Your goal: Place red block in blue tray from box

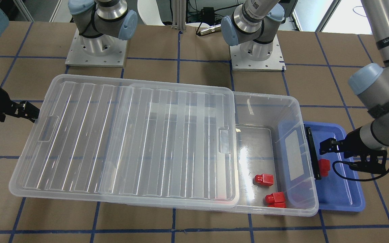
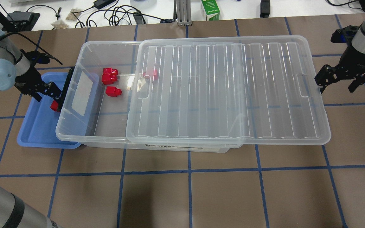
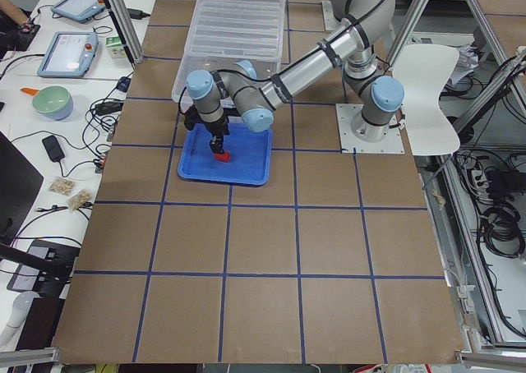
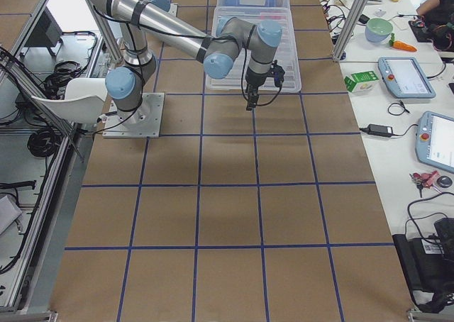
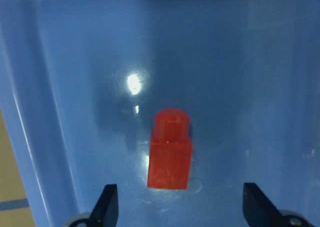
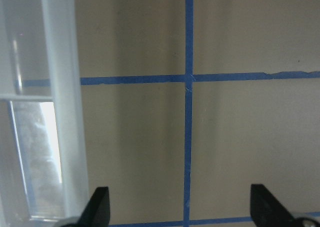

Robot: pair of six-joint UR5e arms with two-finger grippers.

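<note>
The red block (image 5: pixel 170 152) lies in the blue tray (image 5: pixel 75 87), just beside the latch end of the box (image 2: pixel 74 128), with the jaws of the left gripper (image 5: pixel 181 204) spread apart either side of it. Past the box's far end, the right gripper (image 6: pixel 180 207) hangs over the table (image 6: pixel 250 137), jaws apart.

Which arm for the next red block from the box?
Left, likely. The left claw hangs open over the blue tray, beside the uncovered end of the box where the red blocks lie. The right claw sits past the far end, which the lid covers.
</note>
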